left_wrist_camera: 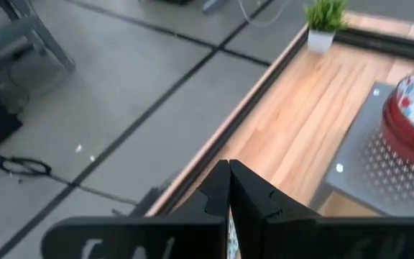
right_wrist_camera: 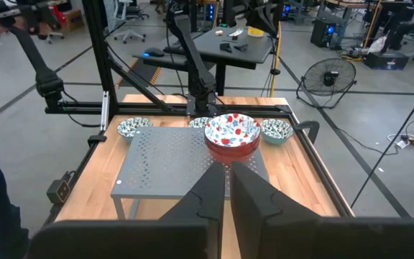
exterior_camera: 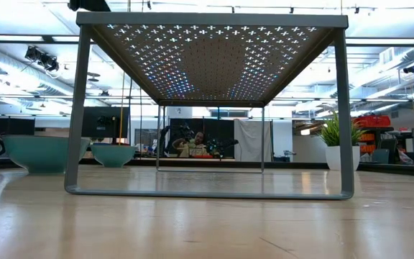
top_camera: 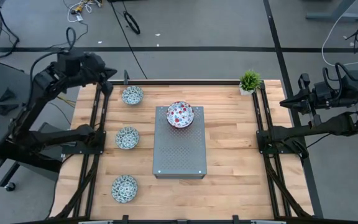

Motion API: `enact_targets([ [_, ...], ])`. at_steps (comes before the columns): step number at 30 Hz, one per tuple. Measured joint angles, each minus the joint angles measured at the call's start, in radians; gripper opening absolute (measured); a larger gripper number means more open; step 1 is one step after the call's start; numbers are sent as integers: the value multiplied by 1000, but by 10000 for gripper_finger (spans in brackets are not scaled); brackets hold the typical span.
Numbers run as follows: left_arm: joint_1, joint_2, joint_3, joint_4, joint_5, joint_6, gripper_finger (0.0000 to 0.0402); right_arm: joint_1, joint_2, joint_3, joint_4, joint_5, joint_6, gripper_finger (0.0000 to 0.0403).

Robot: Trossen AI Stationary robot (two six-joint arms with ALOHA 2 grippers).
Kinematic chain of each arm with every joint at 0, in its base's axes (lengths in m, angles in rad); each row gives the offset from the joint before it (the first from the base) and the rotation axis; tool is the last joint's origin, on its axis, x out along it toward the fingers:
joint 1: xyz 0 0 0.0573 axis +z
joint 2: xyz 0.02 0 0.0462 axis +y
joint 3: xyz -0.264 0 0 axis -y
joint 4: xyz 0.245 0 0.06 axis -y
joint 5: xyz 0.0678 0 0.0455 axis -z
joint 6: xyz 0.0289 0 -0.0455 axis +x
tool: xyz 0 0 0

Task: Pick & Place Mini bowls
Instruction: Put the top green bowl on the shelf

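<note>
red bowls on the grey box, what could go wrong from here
The red bowls look stacked near the far end of the grey box, with the stack's edge close to the box rim; a nudge while adding another could tip them off. Three blue-green bowls lie in a row by the left arm's side, so the left gripper, now shut, could clip a neighbour when reaching for one. The plant at the far corner sits near the right arm's path.
</note>
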Motion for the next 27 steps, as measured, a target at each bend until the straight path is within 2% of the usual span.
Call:
enact_targets([
  [8,0,74,0,-82,-1,-21,10,0,0,0,0,0,0,29],
  [27,0,117,-3,-79,-5,-43,10,0,0,0,0,0,0,29],
])
